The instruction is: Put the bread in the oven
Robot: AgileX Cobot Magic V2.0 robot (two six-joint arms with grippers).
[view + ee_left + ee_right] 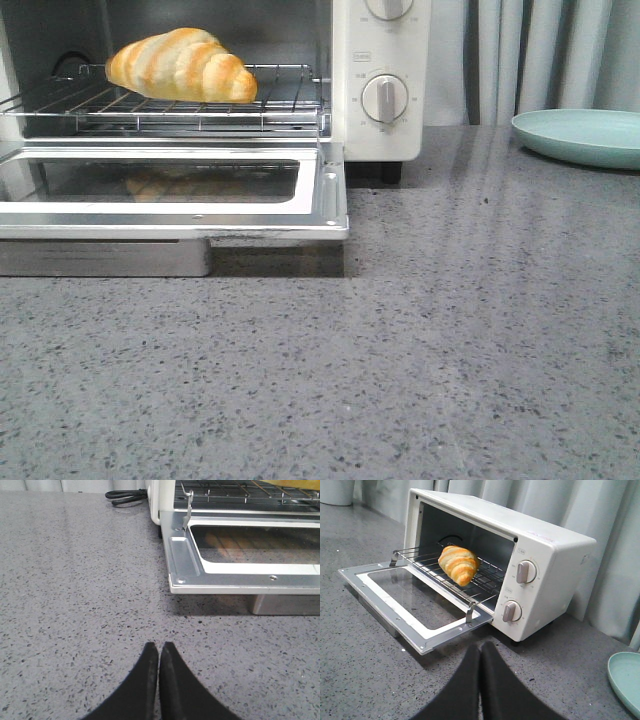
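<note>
The bread (183,65), a golden-orange roll with pale stripes, lies on the wire rack (280,105) inside the white oven (380,125). The oven's glass door (180,195) hangs open, flat over the counter. The right wrist view shows the bread (458,564) on the rack inside the oven (545,565). My left gripper (159,647) is shut and empty, low over the counter in front of the door's left corner (180,580). My right gripper (480,647) is shut and empty, short of the oven's knob side. Neither gripper shows in the front view.
A pale green plate (580,135) sits on the grey speckled counter to the right of the oven, also in the right wrist view (626,677). A black power cord (125,496) lies behind the oven's left side. Grey curtains hang behind.
</note>
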